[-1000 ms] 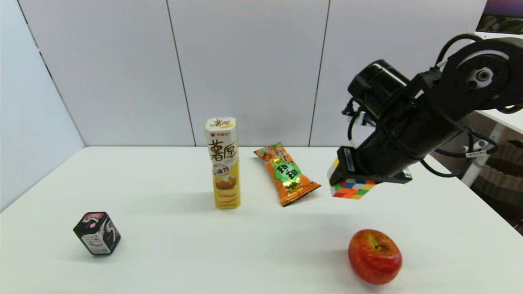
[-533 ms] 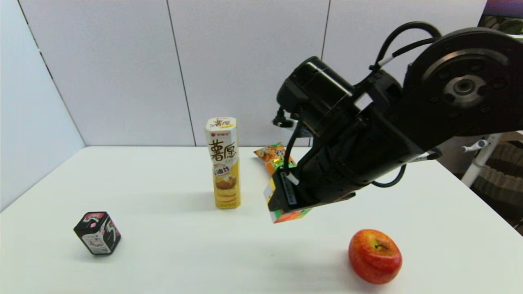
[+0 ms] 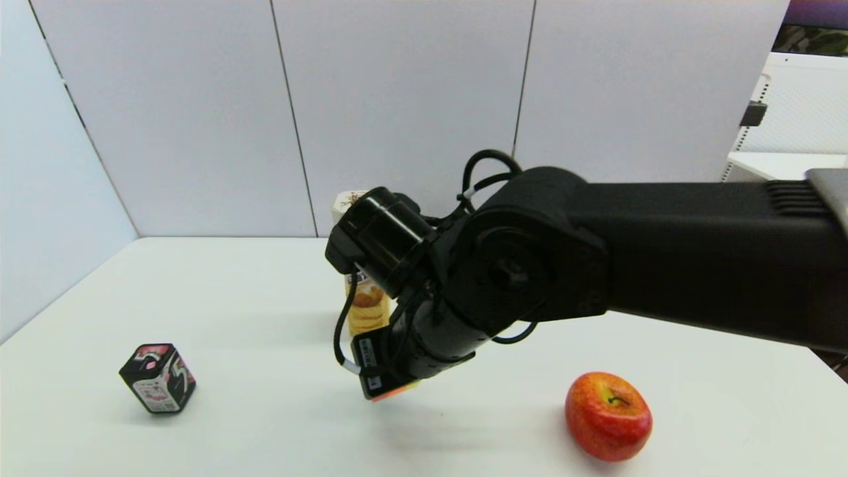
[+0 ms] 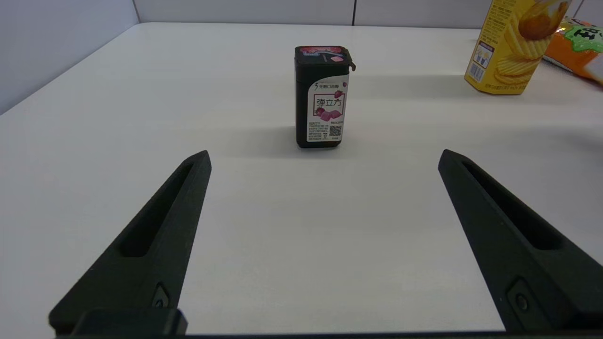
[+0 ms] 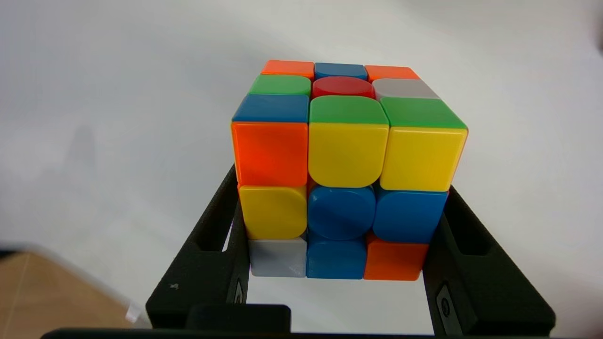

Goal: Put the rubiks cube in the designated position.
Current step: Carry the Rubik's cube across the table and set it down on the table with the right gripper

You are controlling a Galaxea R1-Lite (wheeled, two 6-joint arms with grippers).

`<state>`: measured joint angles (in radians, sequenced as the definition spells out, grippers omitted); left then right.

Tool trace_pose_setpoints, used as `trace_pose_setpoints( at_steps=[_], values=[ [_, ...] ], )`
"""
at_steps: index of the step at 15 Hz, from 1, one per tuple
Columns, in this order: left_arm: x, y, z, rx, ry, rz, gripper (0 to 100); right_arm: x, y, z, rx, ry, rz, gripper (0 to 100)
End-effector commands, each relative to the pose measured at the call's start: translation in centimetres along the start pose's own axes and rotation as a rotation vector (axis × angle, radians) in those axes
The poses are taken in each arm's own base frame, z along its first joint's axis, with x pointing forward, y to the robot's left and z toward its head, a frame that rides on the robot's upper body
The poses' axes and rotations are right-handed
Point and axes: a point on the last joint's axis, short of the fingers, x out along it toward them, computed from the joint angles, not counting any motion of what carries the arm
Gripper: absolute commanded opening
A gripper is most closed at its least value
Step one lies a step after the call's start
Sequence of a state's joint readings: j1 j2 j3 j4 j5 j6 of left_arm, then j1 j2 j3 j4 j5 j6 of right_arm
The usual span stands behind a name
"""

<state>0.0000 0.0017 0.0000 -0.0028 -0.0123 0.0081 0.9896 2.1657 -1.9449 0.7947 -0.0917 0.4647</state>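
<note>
Right arm: extended across the bench from the robot's right side, forearm roughly level, wrist bent downward so that the right gripper points at the bench surface near the middle of the front area. It hangs above the white top, between the black box on the robot's left and the apple on its right, clear of both.

Right gripper: clamped on the rubiks cube. In the wrist view the two black fingers press against opposite side faces of the cube, which sits square between them; the face toward the camera shows orange, yellow, blue and white squares. Plain white bench lies beyond the cube. The cube is held clear of the bench.

Left gripper: low over the bench at the robot's left, fingers spread wide apart with nothing between them, aimed at the black box, which stands upright well ahead of the fingertips.

Obstructed items: from the head view the cube is almost wholly hidden under the wrist; only a thin orange sliver shows at the gripper's lower edge. The yellow crisp carton is largely covered by the wrist housing, with its top corner and lower portion visible. The orange snack packet is hidden from the head view and cut off at the edge of the left wrist view
</note>
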Motion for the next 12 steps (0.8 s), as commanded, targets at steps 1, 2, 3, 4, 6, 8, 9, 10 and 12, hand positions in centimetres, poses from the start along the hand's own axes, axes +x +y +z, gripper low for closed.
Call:
trace_pose_setpoints(
  at_steps=[1,2,3,4,6,8,9,10,12],
  values=[
    [0.0,0.0,0.0,0.0,0.0,0.0,100,3.9,0.5,-0.2,-0.04,0.023,-0.014,0],
    [0.0,0.0,0.0,0.0,0.0,0.0,100,4.0,0.4,-0.2,-0.042,0.024,-0.016,0],
    [0.0,0.0,0.0,0.0,0.001,0.0,100,4.0,0.4,-0.2,-0.044,0.026,-0.017,0],
    [0.0,0.0,0.0,0.0,0.0,0.0,100,4.0,0.4,-0.2,-0.045,0.024,-0.016,0],
    [0.0,0.0,0.0,0.0,0.001,0.0,100,3.9,0.3,-0.1,-0.056,0.025,-0.015,0],
    [0.0,0.0,0.0,0.0,0.001,0.0,100,3.6,0.3,0.1,-0.062,0.016,-0.006,100],
    [0.0,0.0,0.0,0.0,0.0,0.0,100,3.4,0.3,0.1,-0.061,0.013,-0.004,100],
    [0.0,0.0,0.0,0.0,0.0,0.0,100,3.0,0.3,0.1,-0.06,0.005,0.0,100],
    [0.0,0.0,0.0,0.0,0.001,0.0,100,1.9,0.3,0.4,-0.058,-0.017,0.01,100]
  ],
)
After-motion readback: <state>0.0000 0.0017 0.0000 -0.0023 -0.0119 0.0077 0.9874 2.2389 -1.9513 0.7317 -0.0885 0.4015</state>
